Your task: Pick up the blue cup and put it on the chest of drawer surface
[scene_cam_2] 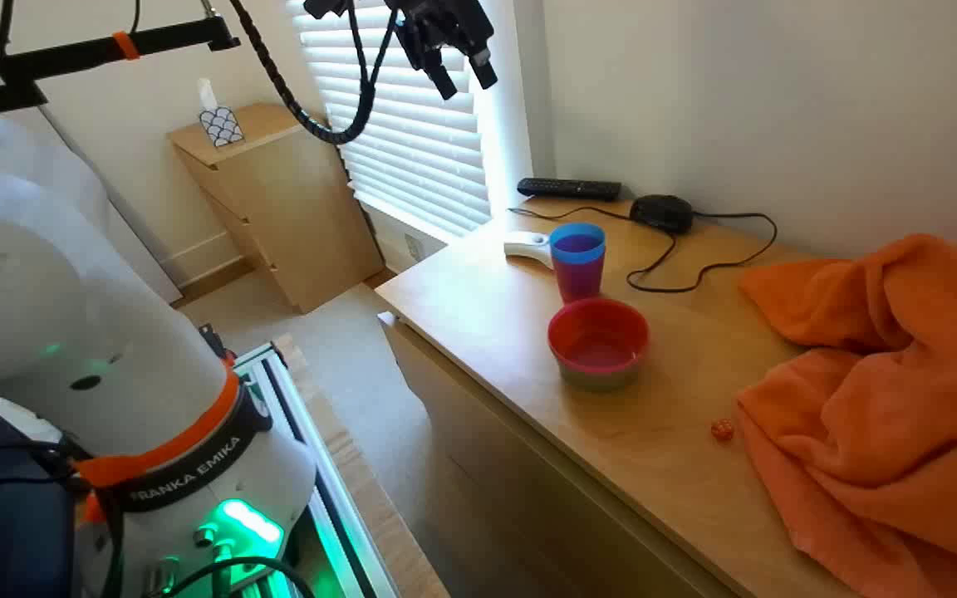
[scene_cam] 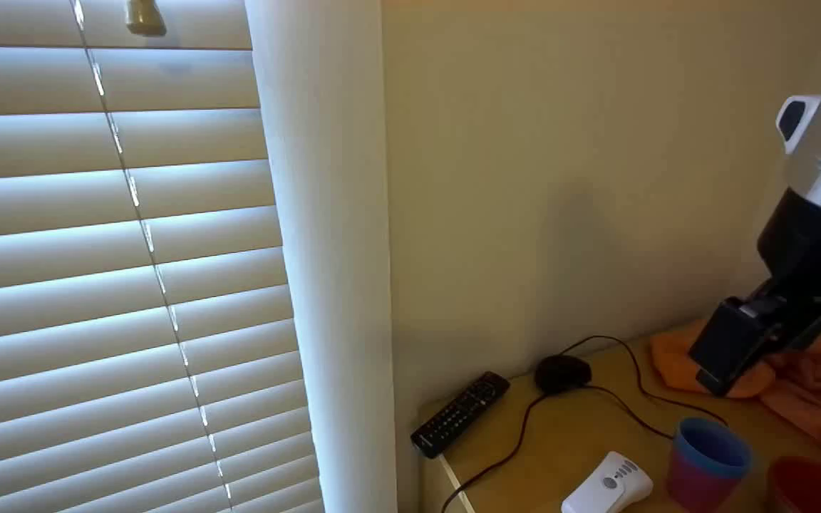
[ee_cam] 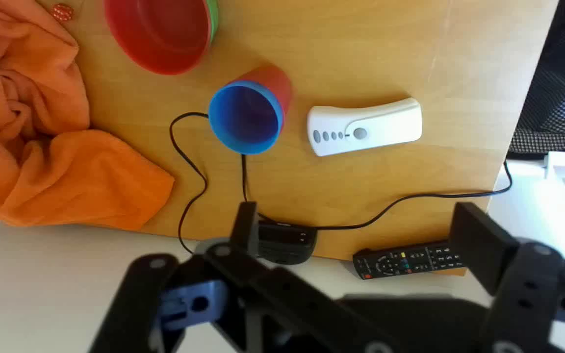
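The blue cup (ee_cam: 246, 117) sits nested inside a red-pink cup (ee_cam: 280, 86); mostly its rim and inside show. The pair stands upright on the light tan chest of drawer surface (ee_cam: 361, 59). In both exterior views the blue cup (scene_cam: 713, 443) (scene_cam_2: 576, 242) shows above the red-pink cup (scene_cam: 698, 481) (scene_cam_2: 580, 278) on the chest top (scene_cam: 517, 477) (scene_cam_2: 478, 307). My gripper (ee_cam: 358, 220) is open, with nothing between its fingers. It hangs in the air above the chest, apart from the cups, and shows in both exterior views (scene_cam: 720, 377) (scene_cam_2: 467, 83).
A red bowl (scene_cam_2: 599, 336) stacked in a green one stands close to the cups. A white remote (ee_cam: 366, 127) lies beside them. A black remote (ee_cam: 407, 260) and a black corded device (ee_cam: 286, 242) lie by the wall. An orange cloth (scene_cam_2: 885, 390) covers one end.
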`<state>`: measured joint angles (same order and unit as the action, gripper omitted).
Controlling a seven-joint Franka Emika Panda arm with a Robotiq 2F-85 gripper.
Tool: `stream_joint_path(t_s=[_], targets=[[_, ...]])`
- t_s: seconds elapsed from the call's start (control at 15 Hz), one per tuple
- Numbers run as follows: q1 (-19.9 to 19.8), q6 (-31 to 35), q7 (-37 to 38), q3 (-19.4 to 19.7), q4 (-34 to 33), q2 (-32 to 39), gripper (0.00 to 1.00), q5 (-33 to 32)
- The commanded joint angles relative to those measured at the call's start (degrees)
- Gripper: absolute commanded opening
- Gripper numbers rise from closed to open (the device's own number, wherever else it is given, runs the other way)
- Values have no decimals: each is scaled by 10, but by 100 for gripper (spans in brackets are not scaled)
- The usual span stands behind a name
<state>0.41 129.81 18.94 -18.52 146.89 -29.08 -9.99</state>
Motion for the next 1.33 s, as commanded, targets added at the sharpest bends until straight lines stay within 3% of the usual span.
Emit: stream_joint_path(t_s=[0.0,0.27,0.4,0.6,1.0,1.13,1.2,1.27], targets=[[13,-2,6,12,-1,2,100,-8],[13,-2,6,12,-1,2,100,-8],[10,10,-5,36,0,12,100,10],[1,35,-45,107,20,42,100,51],[1,82,-185,230,-3,159,100,186],[-3,66,-220,246,-39,211,100,222],[-11,74,-192,227,0,154,100,190],[-13,74,-204,234,-12,176,100,201]])
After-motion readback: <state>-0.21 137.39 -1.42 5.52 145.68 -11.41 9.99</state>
